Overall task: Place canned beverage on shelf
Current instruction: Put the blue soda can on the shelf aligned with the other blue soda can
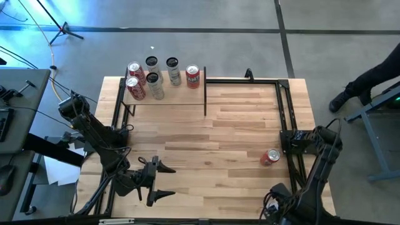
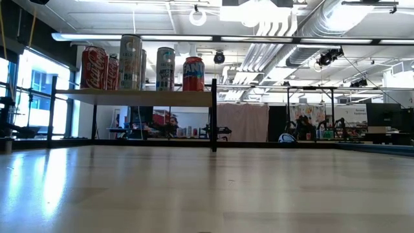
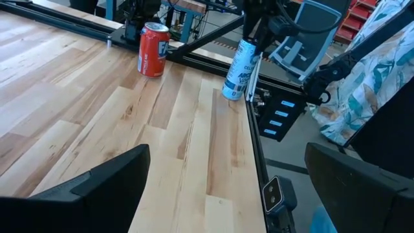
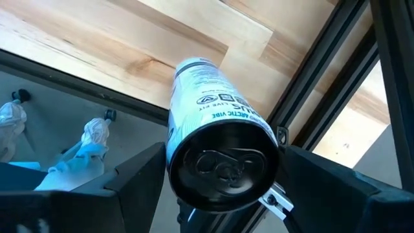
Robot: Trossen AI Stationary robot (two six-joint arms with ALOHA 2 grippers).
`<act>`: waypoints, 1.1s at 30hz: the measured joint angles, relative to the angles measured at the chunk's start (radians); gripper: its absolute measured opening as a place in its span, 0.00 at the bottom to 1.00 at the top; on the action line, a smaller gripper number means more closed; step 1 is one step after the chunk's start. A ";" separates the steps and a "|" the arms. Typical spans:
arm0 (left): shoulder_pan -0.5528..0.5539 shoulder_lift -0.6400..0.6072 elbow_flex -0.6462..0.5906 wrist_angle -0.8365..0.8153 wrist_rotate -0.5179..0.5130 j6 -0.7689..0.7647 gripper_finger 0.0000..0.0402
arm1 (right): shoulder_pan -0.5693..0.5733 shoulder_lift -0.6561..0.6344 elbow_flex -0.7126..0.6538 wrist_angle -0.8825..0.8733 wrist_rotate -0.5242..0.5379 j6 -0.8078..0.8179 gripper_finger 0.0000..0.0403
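The shelf [image 1: 164, 94] [image 2: 136, 97] stands at the table's far left, a pale board on black posts, with several cans upright on it. A red can [image 1: 270, 157] [image 3: 154, 49] stands on the tabletop near the right side. My right gripper [image 1: 285, 207] [image 4: 223, 175] is by the table's right edge, shut on a slim white-and-blue can [image 3: 240, 68] [image 4: 213, 110]; in the high view the gripper hides that can. My left gripper [image 1: 167, 181] [image 3: 226, 188] is open near the table's front left, holding nothing. My right gripper pinches the slim can's top end [image 4: 174, 139] between its two fingers, one on each side of the wall just below the rim. The fingers come from above, pointing down. The can is nearly upright below them, its bottom [image 3: 231, 96] at the table's right edge; whether it rests there I cannot tell.
A black frame rail [image 1: 286, 112] runs along the table's right side, close to the held can. The middle of the plank tabletop [image 1: 219, 131] between the shelf and the red can is bare. A person's leg and shoe [image 1: 350, 94] show beyond the far right corner.
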 joint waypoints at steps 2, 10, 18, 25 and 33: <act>0.000 0.000 0.000 0.000 0.000 -0.004 0.97 | 0.000 0.006 0.000 0.000 0.000 -0.002 0.75; 0.000 0.000 0.000 0.000 0.000 -0.004 0.97 | 0.000 0.006 0.000 0.000 0.002 0.003 0.75; 0.000 0.000 0.000 0.000 0.000 -0.004 0.97 | 0.000 0.006 0.000 0.007 0.010 -0.001 0.75; 0.000 0.000 0.000 0.000 0.000 -0.004 0.96 | 0.000 0.006 0.000 0.007 0.010 0.002 0.73; 0.000 0.000 0.000 0.000 0.008 -0.004 0.96 | 0.000 0.005 0.000 0.006 0.009 0.000 0.61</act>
